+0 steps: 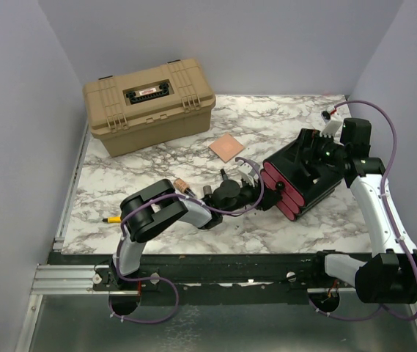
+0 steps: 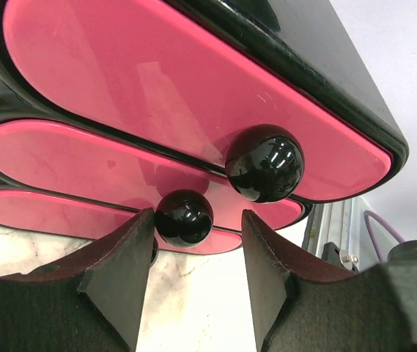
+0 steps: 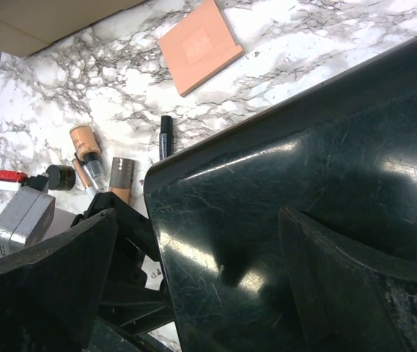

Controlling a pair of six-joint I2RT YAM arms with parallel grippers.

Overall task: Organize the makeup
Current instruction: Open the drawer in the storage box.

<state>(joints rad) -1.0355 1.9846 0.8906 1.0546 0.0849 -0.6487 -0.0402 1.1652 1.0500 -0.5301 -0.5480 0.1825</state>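
The flat copper-pink compact (image 1: pixel 226 147) lies on the marble left of the black box with pink drawers (image 1: pixel 300 180); it also shows in the right wrist view (image 3: pixel 199 45). A slim black tube (image 3: pixel 165 136), a peach bottle (image 3: pixel 83 141), a copper lipstick tube (image 3: pixel 122 178) and a tiny black jar (image 3: pixel 61 177) lie left of the box. My left gripper (image 2: pixel 197 214) is open at the drawer fronts, with a small black knob (image 2: pixel 184 217) between its fingers, untouched. My right gripper (image 3: pixel 197 216) is open, spread over the box's black top.
A tan toolbox (image 1: pixel 148 106) stands shut at the back left. A yellow pen (image 1: pixel 111 218) lies near the table's left front edge. A larger black knob (image 2: pixel 264 163) sits on the upper drawer. Walls close in on both sides.
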